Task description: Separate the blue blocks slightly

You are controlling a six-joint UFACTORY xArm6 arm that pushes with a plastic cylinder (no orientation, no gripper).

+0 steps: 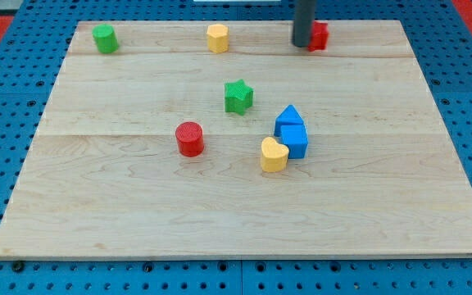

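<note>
Two blue blocks sit touching right of the board's middle: a blue triangular block [288, 119] above a blue cube [294, 141]. A yellow heart-shaped block [274, 154] touches the blue cube on its lower left. My tip [301, 43] stands at the view's top, right of centre, far above the blue blocks, just left of a red block [319, 35] and partly hiding it.
A green star block [238, 96] lies up-left of the blue blocks. A red cylinder [190, 138] lies to their left. A green cylinder [104, 38] and a yellow hexagonal block [217, 38] stand along the top edge of the wooden board [121, 205].
</note>
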